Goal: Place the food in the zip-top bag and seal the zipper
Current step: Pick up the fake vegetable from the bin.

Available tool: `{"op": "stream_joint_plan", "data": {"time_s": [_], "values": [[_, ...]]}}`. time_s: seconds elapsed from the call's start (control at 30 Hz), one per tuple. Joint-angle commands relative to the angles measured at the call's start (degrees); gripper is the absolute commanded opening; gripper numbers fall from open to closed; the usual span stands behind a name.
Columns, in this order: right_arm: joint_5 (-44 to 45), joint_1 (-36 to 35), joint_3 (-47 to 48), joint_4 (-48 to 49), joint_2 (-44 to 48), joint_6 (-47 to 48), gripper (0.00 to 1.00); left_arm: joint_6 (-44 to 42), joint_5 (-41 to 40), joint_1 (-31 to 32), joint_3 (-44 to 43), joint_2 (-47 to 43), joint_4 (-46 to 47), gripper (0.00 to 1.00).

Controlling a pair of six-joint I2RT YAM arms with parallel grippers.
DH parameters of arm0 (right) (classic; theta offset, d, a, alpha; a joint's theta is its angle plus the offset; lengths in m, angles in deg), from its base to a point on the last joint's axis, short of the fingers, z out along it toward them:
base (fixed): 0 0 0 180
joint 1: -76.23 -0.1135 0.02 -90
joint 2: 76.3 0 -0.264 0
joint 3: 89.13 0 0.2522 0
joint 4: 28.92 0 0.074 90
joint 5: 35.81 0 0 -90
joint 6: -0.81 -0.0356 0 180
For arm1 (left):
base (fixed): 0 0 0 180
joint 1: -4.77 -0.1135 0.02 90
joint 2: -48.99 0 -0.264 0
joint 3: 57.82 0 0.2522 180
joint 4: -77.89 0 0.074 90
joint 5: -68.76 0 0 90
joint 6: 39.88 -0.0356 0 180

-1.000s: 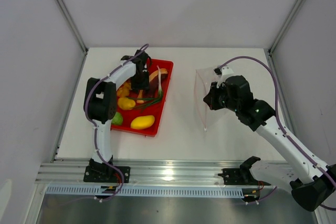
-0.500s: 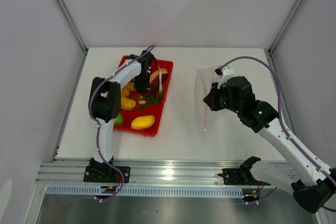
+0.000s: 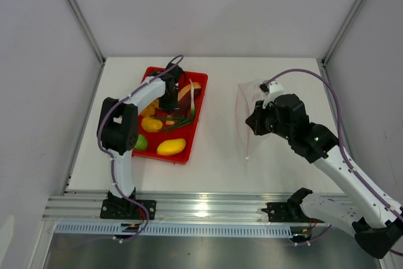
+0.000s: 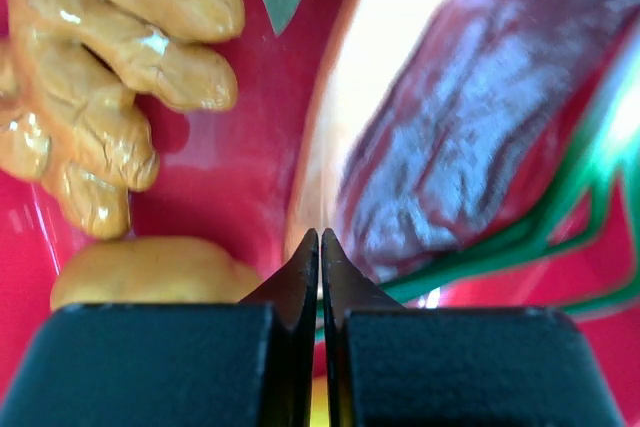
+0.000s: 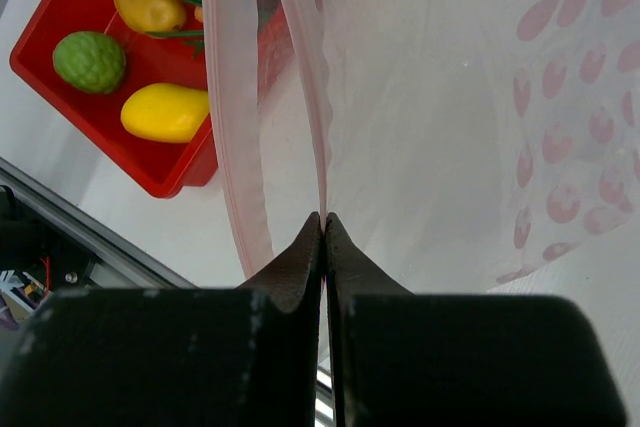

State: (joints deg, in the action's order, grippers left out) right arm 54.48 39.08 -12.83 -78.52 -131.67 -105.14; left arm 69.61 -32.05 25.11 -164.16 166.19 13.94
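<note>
right gripper [image 5: 322, 222] jaws pinched tight on the zipper [image 5: 312, 117], pinkish strip running near-to-far along the mouth, zip-top bag [image 5: 430, 127] held upright over the table's right half, mouth facing the red tray [image 3: 195, 121], left gripper [image 4: 320, 239] jaws pressed together at the meat slice [image 4: 470, 127] edge

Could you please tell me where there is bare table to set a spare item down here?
Bare table lies between the red tray and the zip-top bag, and along the near edge in front of both. The tray is crowded with food under the left end effector; the right end effector pinches the bag's edge.
</note>
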Motion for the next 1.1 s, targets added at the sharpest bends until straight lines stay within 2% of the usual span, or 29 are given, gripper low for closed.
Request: {"op": "stream_joint_plan", "data": {"time_s": [0.0, 0.03, 0.07, 0.1, 0.13, 0.23, 0.3, 0.37, 0.53, 0.83, 1.07], "values": [[1.4, -0.6, 2.1, 0.8, 1.1, -0.8, 0.00, -0.1, 2.6, 0.1, -0.5, -5.7, 2.6, 0.01], [1.3, -0.7, 2.1, 0.8, 1.0, -0.8, 0.00, -0.1, 3.6, 0.1, -2.0, -5.6, 2.1, 0.01], [1.3, -0.8, 2.1, 0.8, 0.9, -0.8, 0.00, 0.3, 4.1, -0.2, -3.2, -4.7, 1.3, 0.22], [1.3, -1.2, 2.2, 0.8, 1.0, -0.9, 0.00, 0.6, 4.9, -0.3, -5.3, -3.9, -0.8, 0.37], [1.4, -1.2, 2.2, 0.8, 0.9, -0.9, 0.00, 1.2, 4.9, -0.3, -8.1, -2.9, -2.3, 0.46], [1.6, -1.4, 2.3, 0.4, 1.2, -0.8, 0.00, 4.2, 4.1, -0.3, -12.9, 1.5, -6.8, 0.66], [1.8, -1.4, 2.6, 0.0, 1.2, -0.7, 0.00, 5.6, 1.9, -0.3, -13.8, 3.4, -7.7, 0.68], [2.0, -1.4, 2.7, -0.2, 1.6, -0.4, 0.00, 5.3, 1.1, -0.3, -14.0, 4.3, -8.1, 0.93], [2.2, -1.4, 1.0, 0.8, 2.6, -0.1, 0.00, 4.0, 1.1, -0.2, -15.8, 7.9, -10.6, 0.95], [1.5, -1.4, -0.5, 1.9, 3.4, -0.5, 0.00, 3.4, 3.5, 0.1, -18.3, 10.8, -10.2, 0.94], [1.7, -1.4, -0.8, 1.9, 4.0, -0.2, 0.00, 2.8, 7.6, 0.5, -16.9, 10.6, -7.8, 0.95]]}}
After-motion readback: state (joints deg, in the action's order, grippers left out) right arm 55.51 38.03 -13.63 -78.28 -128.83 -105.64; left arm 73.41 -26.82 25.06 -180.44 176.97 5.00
